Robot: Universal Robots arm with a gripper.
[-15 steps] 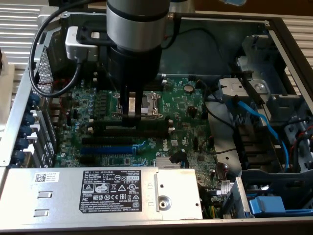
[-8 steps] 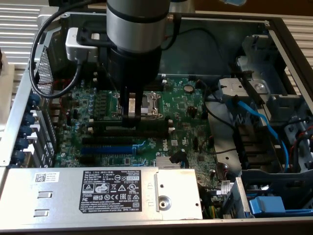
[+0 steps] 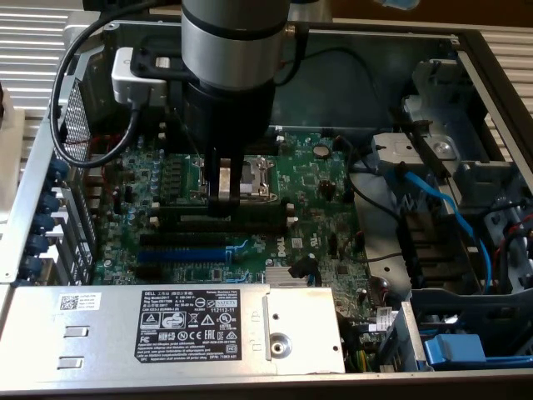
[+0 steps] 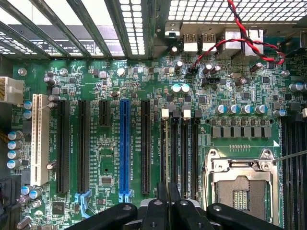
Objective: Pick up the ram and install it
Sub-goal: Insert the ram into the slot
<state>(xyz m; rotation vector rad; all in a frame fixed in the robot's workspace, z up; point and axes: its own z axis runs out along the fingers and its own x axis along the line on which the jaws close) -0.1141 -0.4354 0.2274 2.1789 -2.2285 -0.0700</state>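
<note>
**Exterior view**
- Case: open computer case [image 3: 491, 58] with the motherboard [image 3: 321, 187] lying flat inside.
- Arm: the arm [image 3: 233, 50] comes down from above over the middle of the board. A black cable [image 3: 60, 100] loops off it toward the exterior view's left.
- Claw: the claw [image 3: 222, 202] sits low at the board. Its tips are at the long black memory slots [image 3: 258, 223], just beside the CPU socket [image 3: 260, 177].
- Neighbours: the blue slot [image 3: 179, 252] lies between the memory slots and the labelled power supply [image 3: 166, 325]. A blue cable [image 3: 454, 208] lies well apart at the exterior view's right.

**Wrist view**
- Claw: the fingers [image 4: 160, 203] are drawn almost together, pinching a thin edge.
- Ram: the ram [image 4: 166, 153] is seen edge-on as a narrow strip. It runs out from between the fingers, in line with the outermost memory slot on the side toward the blue slot.
- Clip: a white clip [image 4: 165, 113] stands at the strip's far end.
- Seating: whether the ram is fully down in the slot cannot be told.
- Other slots: the remaining memory slots lie between the ram and the CPU socket.
- Wiring: red and black wires [image 4: 240, 38] cross the board by the rear ports, well apart from the claw.
</note>
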